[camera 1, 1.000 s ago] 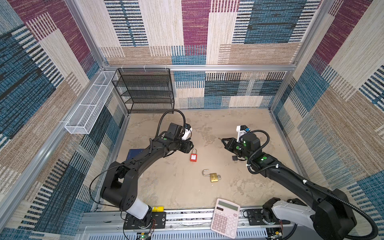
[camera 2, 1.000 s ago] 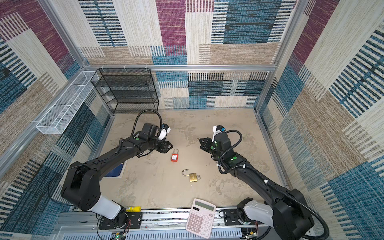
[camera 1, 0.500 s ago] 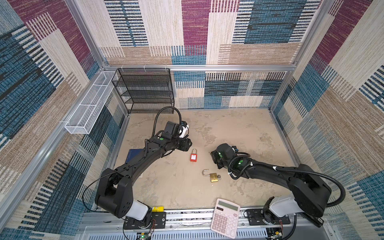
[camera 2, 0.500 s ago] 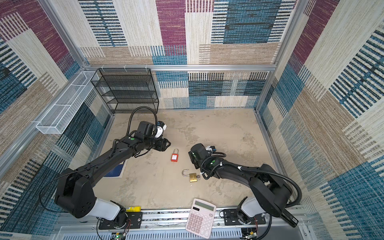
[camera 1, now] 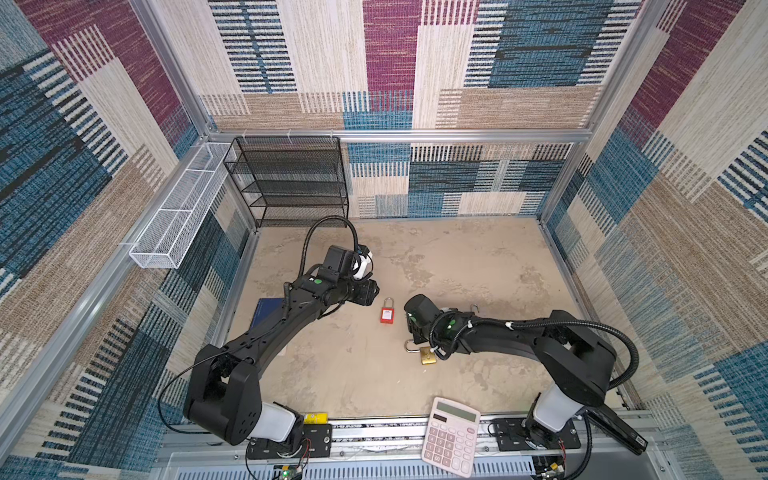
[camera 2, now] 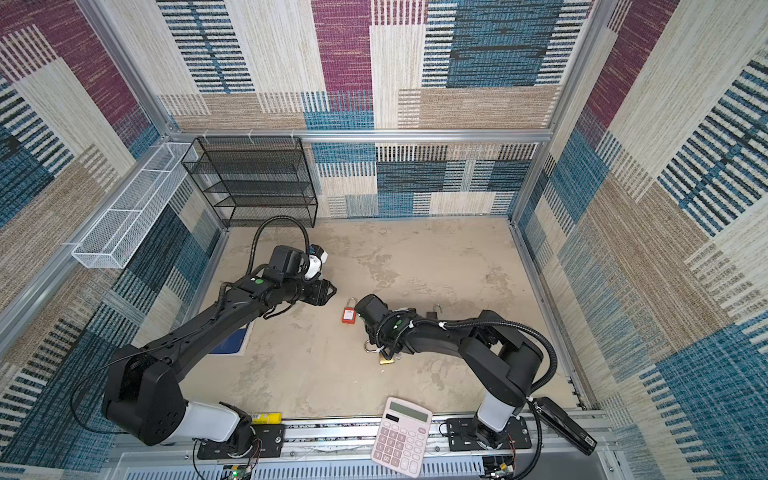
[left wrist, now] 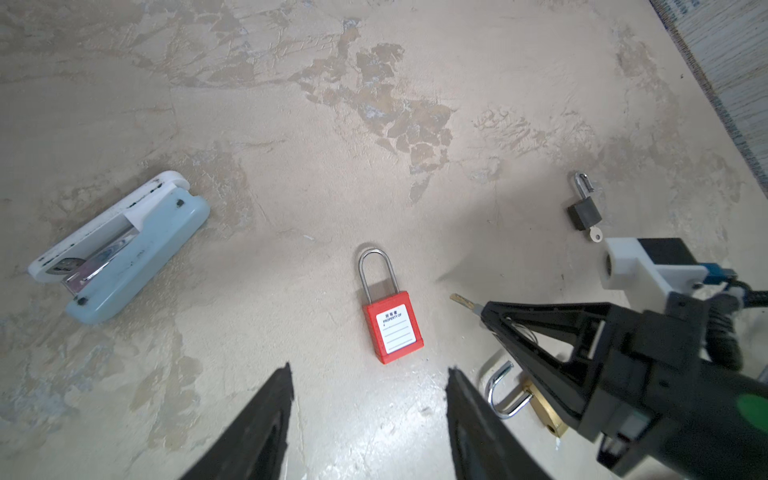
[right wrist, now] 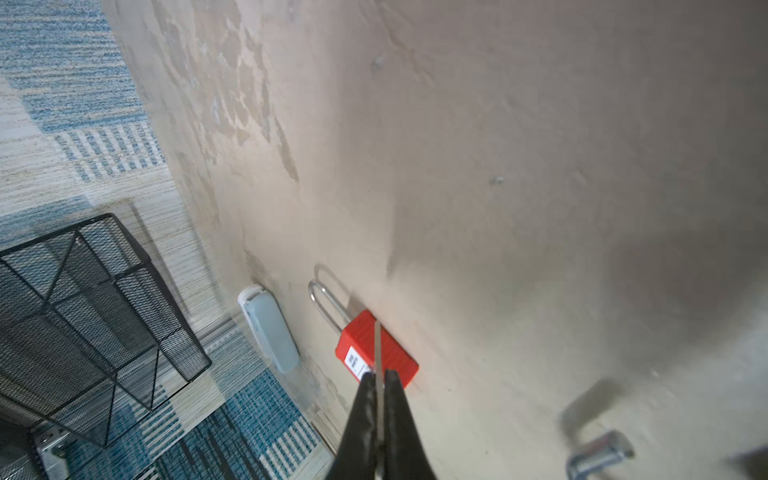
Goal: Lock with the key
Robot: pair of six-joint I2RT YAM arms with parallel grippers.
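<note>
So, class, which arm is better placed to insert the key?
Right: the right gripper is shut on the key, near the brass padlock; the left gripper is open and empty.

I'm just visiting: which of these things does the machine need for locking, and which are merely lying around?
Needed, likely: key in the right hand; red padlock; open brass padlock. Which lock it fits, I cannot tell.
Lying about: stapler, small black padlock, calculator, blue book, mesh shelf.

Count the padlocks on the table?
3. A red padlock lies in the middle; a brass padlock, shackle open, sits partly under the right arm; a small dark padlock lies beyond that arm, toward the back wall. The arms could hide others.
</note>
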